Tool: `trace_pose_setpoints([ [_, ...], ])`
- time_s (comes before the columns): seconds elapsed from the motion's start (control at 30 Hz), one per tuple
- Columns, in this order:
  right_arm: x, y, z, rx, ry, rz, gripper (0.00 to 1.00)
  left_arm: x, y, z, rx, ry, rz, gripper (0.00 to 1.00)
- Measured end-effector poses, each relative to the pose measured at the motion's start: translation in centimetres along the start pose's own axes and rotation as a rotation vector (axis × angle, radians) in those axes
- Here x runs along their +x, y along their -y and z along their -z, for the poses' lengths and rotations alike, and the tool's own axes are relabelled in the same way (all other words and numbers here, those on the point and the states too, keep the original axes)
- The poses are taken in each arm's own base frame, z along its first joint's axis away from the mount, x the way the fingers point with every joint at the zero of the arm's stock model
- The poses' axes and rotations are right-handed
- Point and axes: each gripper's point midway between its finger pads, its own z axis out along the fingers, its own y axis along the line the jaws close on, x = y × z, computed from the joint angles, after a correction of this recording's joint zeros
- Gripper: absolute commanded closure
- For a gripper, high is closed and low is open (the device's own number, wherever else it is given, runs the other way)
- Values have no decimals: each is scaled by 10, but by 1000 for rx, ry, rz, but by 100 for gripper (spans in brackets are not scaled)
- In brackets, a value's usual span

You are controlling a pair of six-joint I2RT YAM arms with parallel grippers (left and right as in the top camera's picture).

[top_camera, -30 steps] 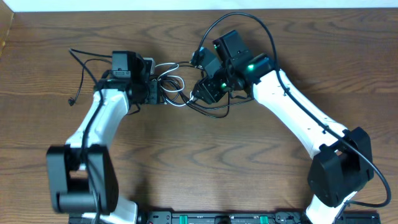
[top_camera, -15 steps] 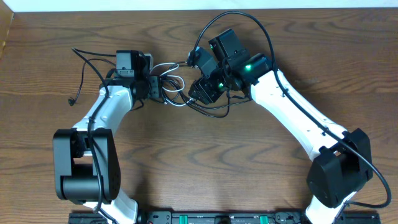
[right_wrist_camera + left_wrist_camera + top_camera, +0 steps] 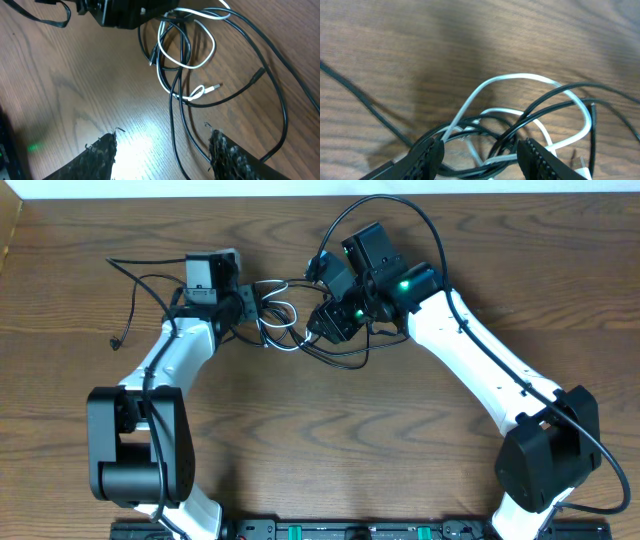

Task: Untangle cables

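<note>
A tangle of cables lies at the table's back centre: a white cable [image 3: 283,308] looped through black cables [image 3: 340,352]. In the left wrist view the white cable [image 3: 520,77] arches over black strands [image 3: 560,92], and the bundle runs between the jaws of my left gripper [image 3: 482,157], which stand apart without pinching it. My left gripper [image 3: 256,318] is at the tangle's left edge. My right gripper [image 3: 322,328] hovers at its right edge. In the right wrist view my right gripper [image 3: 165,155] is open above two black strands [image 3: 175,120], with the white loop [image 3: 210,45] and its plug [image 3: 215,87] beyond.
One black cable trails left past the left arm to a small plug end [image 3: 116,343]. A thicker black arm cable [image 3: 400,205] arcs over the right wrist. The table's back edge [image 3: 300,196] is just behind the tangle. The left gripper body [image 3: 125,12] shows at the top of the right wrist view.
The left arm has shifted slightly toward the back of the table and its wrist has turned. The tangle and the right arm have barely moved.
</note>
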Motion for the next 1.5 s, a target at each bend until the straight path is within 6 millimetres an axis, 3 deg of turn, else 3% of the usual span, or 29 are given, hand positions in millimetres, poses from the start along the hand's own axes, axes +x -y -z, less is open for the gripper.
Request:
trace_pose_setpoints([
  [0.1, -1, 0, 0, 0, 2, -5, 42, 7, 16, -8, 22, -15, -26, 48],
  [0.2, 0, 0, 0, 0, 2, -6, 42, 22, 21, -21, 27, -57, -32, 62],
  [0.4, -1, 0, 0, 0, 3, -5, 41, 32, 21, -24, 22, -94, -46, 62],
  [0.53, -1, 0, 0, 0, 2, -6, 40, 32, 20, -24, 21, -95, -53, 79],
  [0.93, -1, 2, 0, 12, 2, -5, 40, 29, 21, -21, 23, -87, -61, 85],
  [1.17, 0, 5, 0, 29, 0, -5, 39, -3, 29, 17, 15, 20, -79, 85],
  [1.5, 1, 20, 4, 80, -3, -21, 39, 6, 24, 20, -8, -18, -73, 86],
])
